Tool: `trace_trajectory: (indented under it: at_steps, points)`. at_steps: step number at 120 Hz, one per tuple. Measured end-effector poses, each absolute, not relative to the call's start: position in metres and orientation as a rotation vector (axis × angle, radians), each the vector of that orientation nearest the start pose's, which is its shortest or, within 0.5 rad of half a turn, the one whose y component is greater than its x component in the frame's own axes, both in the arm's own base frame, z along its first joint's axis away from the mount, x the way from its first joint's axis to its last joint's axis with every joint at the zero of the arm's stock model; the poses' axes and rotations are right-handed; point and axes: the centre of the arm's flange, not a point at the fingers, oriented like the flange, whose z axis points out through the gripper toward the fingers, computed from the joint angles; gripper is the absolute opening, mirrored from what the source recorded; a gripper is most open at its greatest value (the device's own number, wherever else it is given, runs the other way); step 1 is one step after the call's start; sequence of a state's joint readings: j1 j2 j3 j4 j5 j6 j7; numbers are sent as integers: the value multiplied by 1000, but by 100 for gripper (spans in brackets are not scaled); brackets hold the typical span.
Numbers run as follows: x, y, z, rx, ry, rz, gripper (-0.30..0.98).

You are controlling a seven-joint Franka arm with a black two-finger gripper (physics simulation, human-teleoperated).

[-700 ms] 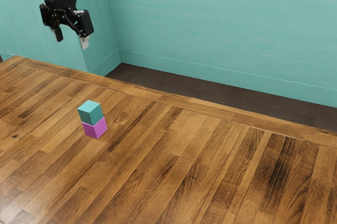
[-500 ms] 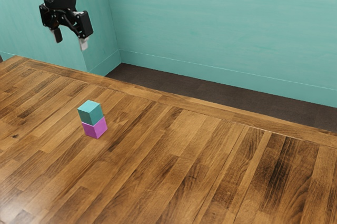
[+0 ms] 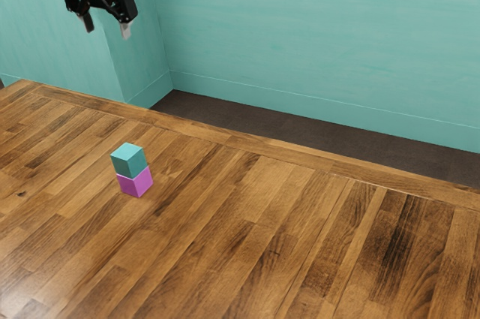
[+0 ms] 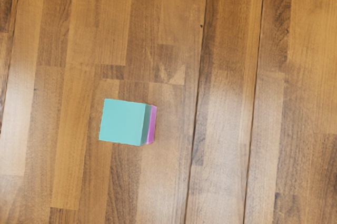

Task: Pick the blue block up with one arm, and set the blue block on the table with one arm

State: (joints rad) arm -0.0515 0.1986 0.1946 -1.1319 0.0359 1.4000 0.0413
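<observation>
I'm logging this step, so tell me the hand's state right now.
Hand: open, holding nothing, raised clear of the blue-green block.

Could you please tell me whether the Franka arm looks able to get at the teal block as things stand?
Probably yes: the end effector hangs open and empty, higher up, and the teal block sits atop the pink block with nothing on it or beside it.
</observation>
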Motion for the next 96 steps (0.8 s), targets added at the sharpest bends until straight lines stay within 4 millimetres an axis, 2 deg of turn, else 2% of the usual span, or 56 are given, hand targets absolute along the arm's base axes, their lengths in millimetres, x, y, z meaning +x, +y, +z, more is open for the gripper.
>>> trace_trajectory:
  at_steps: [19,23,51,57,72,89,96]
  points:
    - [619,111,648,-3067,-220,-57,69]
    - [628,117,632,-3068,-222,-37,69]
    - [655,142,536,-3077,-212,95,69]
    - [660,144,522,-3076,-204,106,69]
    - [663,144,508,-3075,-180,103,69]
    - [654,140,473,-3075,-126,172,69]
    - [647,144,457,-3086,-89,170,69]
